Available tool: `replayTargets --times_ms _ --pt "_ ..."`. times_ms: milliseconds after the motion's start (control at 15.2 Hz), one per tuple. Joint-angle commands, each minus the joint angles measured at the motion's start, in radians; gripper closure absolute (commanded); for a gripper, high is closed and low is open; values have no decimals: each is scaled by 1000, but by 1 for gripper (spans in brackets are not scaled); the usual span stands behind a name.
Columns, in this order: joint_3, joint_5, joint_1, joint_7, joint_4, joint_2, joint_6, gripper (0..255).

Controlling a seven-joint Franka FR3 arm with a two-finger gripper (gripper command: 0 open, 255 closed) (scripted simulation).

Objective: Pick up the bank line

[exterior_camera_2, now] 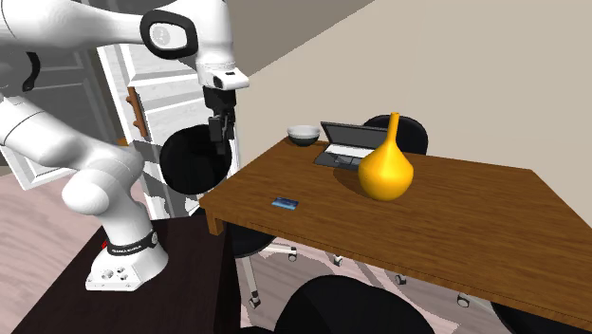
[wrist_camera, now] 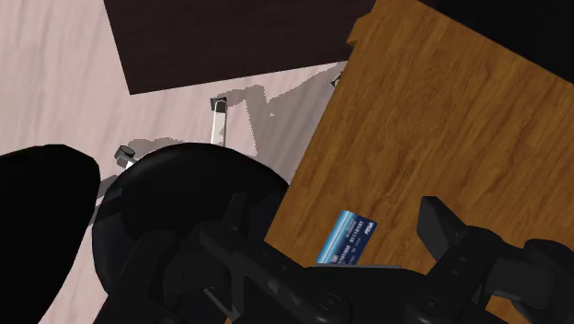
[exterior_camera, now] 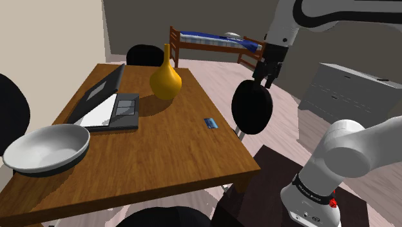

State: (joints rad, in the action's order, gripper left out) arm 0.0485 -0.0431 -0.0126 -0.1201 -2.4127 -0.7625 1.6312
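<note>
The bank card is a small blue card (exterior_camera: pixel 210 122) lying flat on the brown wooden table (exterior_camera: pixel 174 155), close to the edge nearest the arm. It also appears on the table in the second exterior view (exterior_camera_2: pixel 285 202). My black gripper (exterior_camera: pixel 266 78) hangs high in the air beyond that table edge, above a black chair (exterior_camera: pixel 252 108). In the second exterior view the gripper (exterior_camera_2: pixel 222 133) is up and to the left of the card. In the wrist view the card (wrist_camera: pixel 348 237) lies far below, between the parted fingers of the gripper (wrist_camera: pixel 336 223). It is open and holds nothing.
A yellow vase (exterior_camera: pixel 166 77), an open laptop (exterior_camera: pixel 106 103) and a grey bowl (exterior_camera: pixel 45 148) stand further in on the table. Black chairs ring the table, one (exterior_camera_2: pixel 194 159) directly under the gripper. A bed (exterior_camera: pixel 216 42) stands at the back.
</note>
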Motion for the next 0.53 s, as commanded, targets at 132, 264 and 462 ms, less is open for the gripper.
replayTargets --times_ms 132,264,462 --pt "-10 -24 0 -41 34 105 15 0" --pt "-18 -48 1 -80 72 210 26 0" --pt "-26 -85 1 -134 135 366 37 0"
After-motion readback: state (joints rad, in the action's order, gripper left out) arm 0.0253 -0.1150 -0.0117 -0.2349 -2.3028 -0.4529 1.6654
